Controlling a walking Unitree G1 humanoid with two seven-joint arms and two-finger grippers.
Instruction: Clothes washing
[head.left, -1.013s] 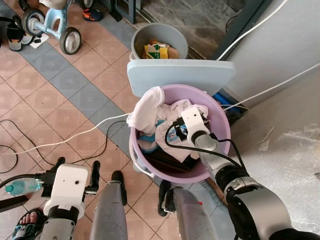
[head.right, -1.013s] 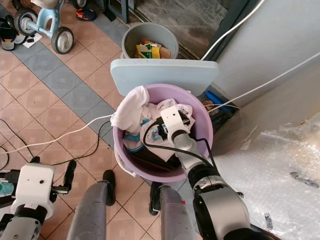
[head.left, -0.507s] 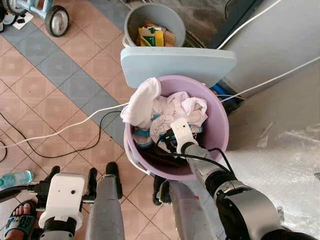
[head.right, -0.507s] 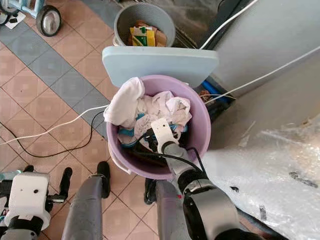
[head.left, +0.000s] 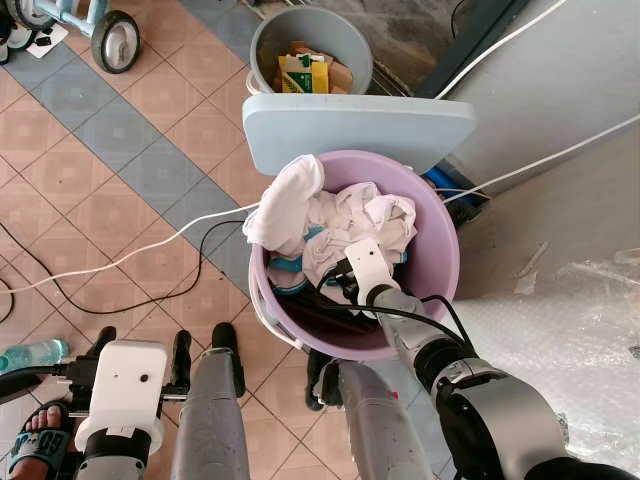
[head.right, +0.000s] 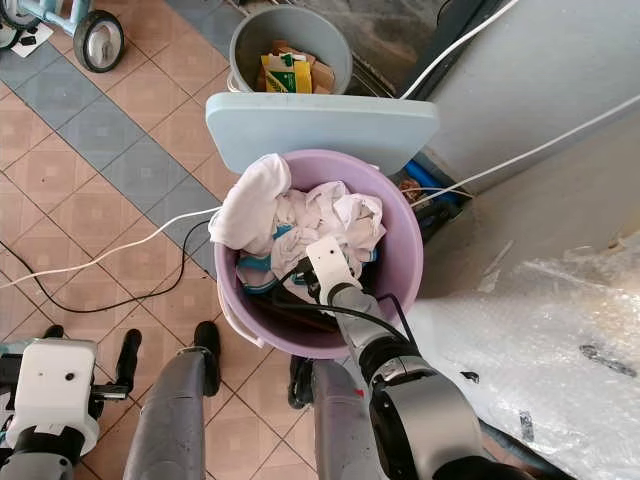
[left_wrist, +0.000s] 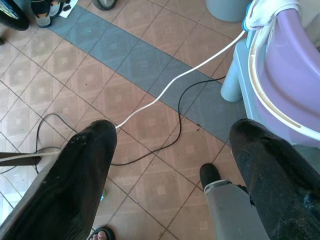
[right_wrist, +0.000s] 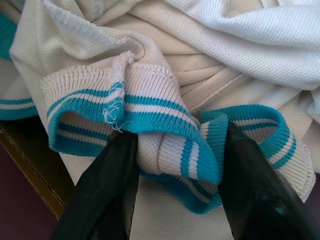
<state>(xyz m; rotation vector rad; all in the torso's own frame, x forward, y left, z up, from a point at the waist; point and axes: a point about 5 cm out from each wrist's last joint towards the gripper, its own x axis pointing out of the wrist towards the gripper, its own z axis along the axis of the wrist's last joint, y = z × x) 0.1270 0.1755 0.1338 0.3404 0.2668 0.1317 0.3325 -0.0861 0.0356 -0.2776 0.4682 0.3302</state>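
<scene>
Your right claw (right_wrist: 175, 165) reaches down into the round lilac plastic wash tub (head.left: 435, 262), its two black fingers (right_wrist: 107, 185) clenched on a cream knit garment with teal-striped ribbed cuffs (right_wrist: 170, 125). That garment lies among the heap of white laundry (head.left: 350, 215) filling the tub, one piece draped over its rim. Your left claw (left_wrist: 170, 165) hangs released above the terracotta tiled floor (left_wrist: 150, 125), beside the tub, near a white cable (left_wrist: 175, 85).
</scene>
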